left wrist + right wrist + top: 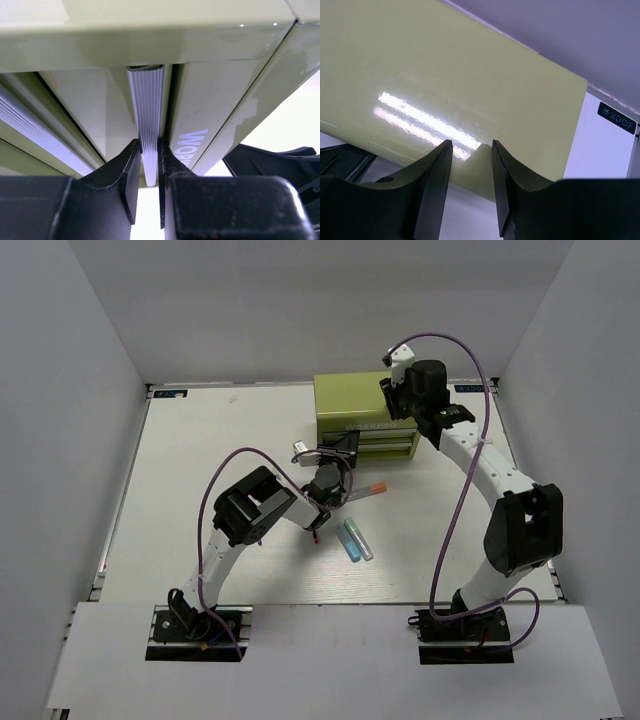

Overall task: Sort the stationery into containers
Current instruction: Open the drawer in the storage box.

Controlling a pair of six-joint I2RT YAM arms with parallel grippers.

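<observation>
Left claw (149, 150) clamps the chest's (350, 395) ribbed handle (146, 100); drawer (386, 447) insides hidden.

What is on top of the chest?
Only the right gripper, open, at the right end of the chest; whether it touches is unclear. The rest of the top shows bare glossy green. The patch under the gripper is covered and cannot be seen.

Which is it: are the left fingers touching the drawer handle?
Touching: the left wrist view shows both fingers pressed against the ribbed drawer handle.
</observation>
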